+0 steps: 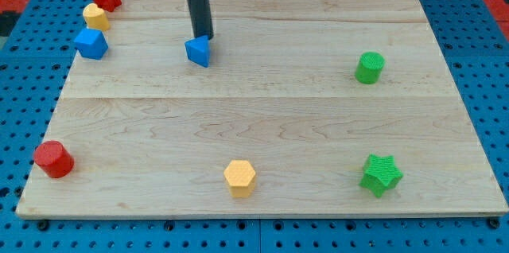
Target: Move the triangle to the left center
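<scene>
Yellow hexagon (239, 178) sits nearest the view's bottom. Up top, my tip (205, 37) touches the blue triangle (199, 51) from its upper-right, gripping nothing; left center lies toward the view's lower-left, so pushing there suits.

You had bright, even light from overhead, and the wooden board (262, 126) showed pale with no strong glare. Shadows were short and soft: a small one sat under the yellow hexagon block (239, 178), another beneath the green star block (381, 175). Focus was fairly sharp throughout, with slight softness along block edges. The board's sides converged toward the view's top.
</scene>
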